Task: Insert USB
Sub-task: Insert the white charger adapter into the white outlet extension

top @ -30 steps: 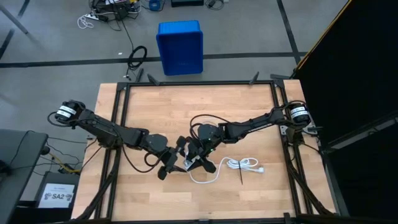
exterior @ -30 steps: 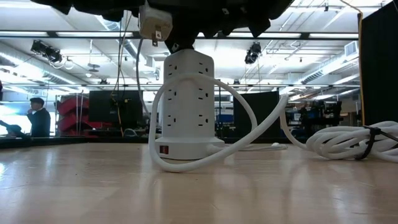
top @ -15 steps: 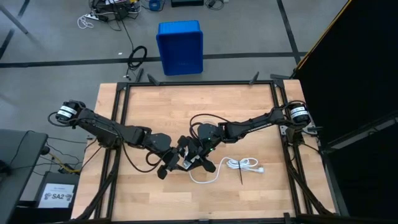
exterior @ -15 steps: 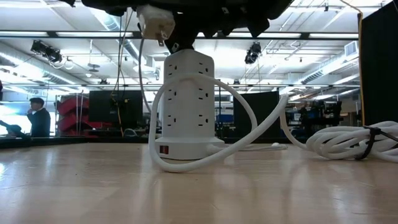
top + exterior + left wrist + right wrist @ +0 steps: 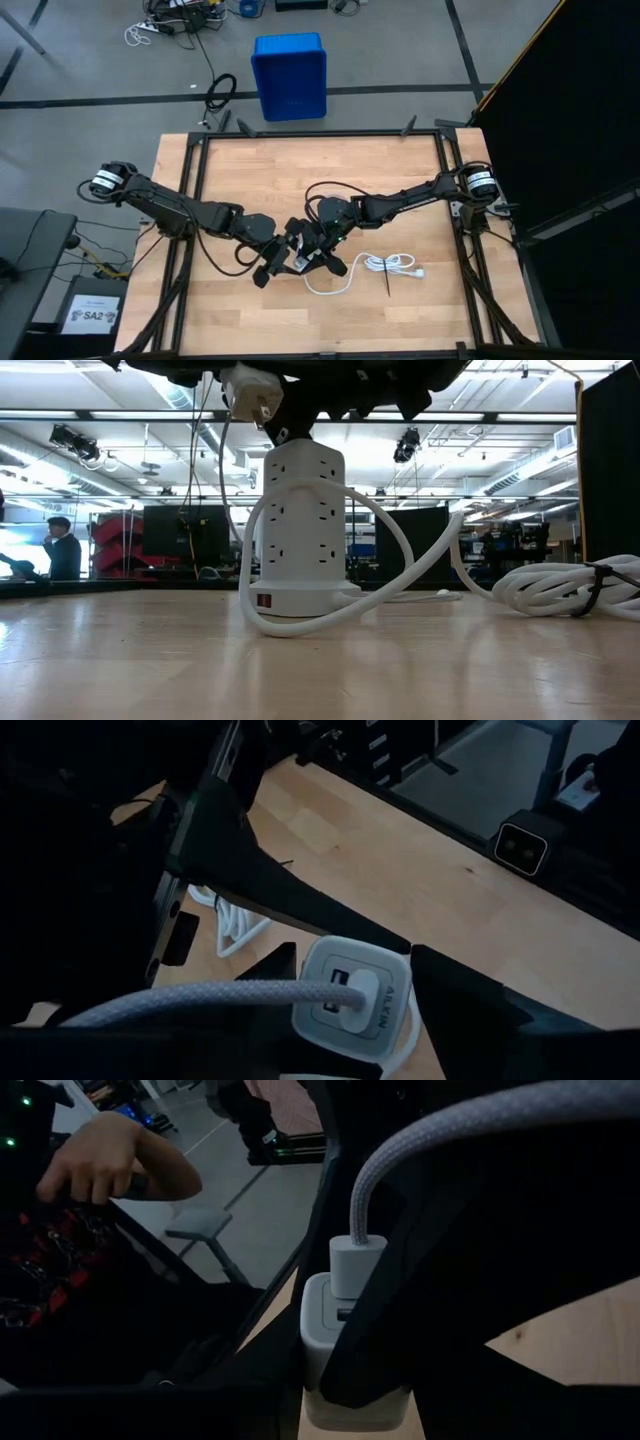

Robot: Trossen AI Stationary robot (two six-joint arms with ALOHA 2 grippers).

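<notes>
A wooden table (image 5: 240,170) framed in black rails carries two dark robot arms that meet at its centre in the high view. Between them stands a white tower power strip (image 5: 305,530), upright on its round base, its thick white cord (image 5: 395,565) looping out along the tabletop to a coil bundled with a black tie (image 5: 590,592) on the table's right side. Beyond the far edge, a blue bin (image 5: 289,75) sits on the grey floor. In the low view a person (image 5: 62,550) stands in the room far behind the table.

Above the tower, the right gripper holds a small white charger block (image 5: 352,990) clamped between its two dark fingers (image 5: 470,995), the block's metal prongs pointing down and sideways just above the tower's top in the low view. The USB (image 5: 210,998), a thin whitish braided cable, ends in a white plug whose tip sits in the port on the block's face; the right wrist view shows the plug body (image 5: 354,1265) standing up from the block (image 5: 325,1330), with the cable arching away overhead. The right gripper (image 5: 322,245) hovers just beside the left one over the tower; its fingers are clenched on the block, while the left one's are still closing around it.
</notes>
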